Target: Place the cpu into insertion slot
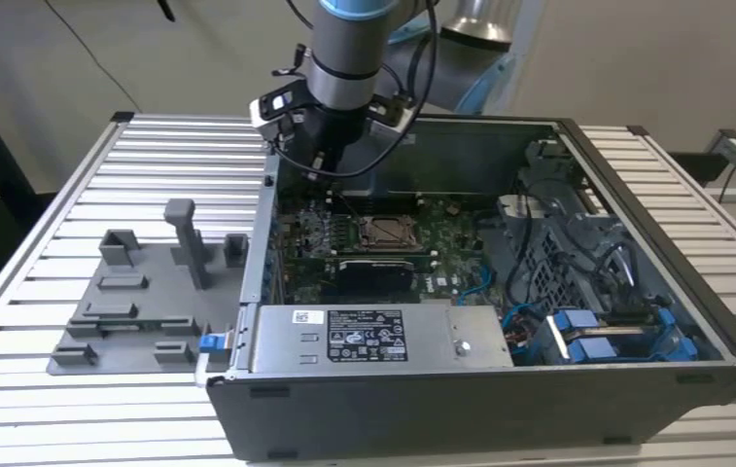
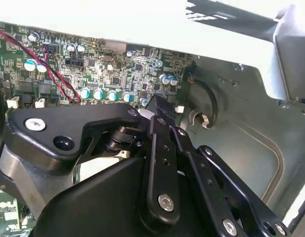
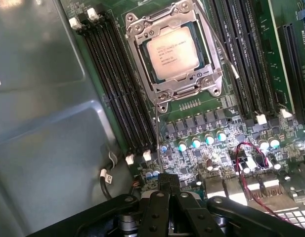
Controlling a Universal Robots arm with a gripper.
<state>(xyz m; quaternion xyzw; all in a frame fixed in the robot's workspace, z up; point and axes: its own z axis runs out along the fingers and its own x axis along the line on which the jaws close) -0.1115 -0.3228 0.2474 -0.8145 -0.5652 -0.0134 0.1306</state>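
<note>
Hangs with gripper (image 3: 167, 181) closed tight on nothing over capacitors (image 3: 196, 143), apart from cpu (image 3: 172, 52) lying flat inside slot (image 3: 140, 54); likely light, stiff, slick-faced, fragile underneath, so best pinched gently by opposite edges.

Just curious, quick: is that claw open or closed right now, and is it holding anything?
Gripper: closed, nothing seen in it; the cpu lies in the slot.
</note>
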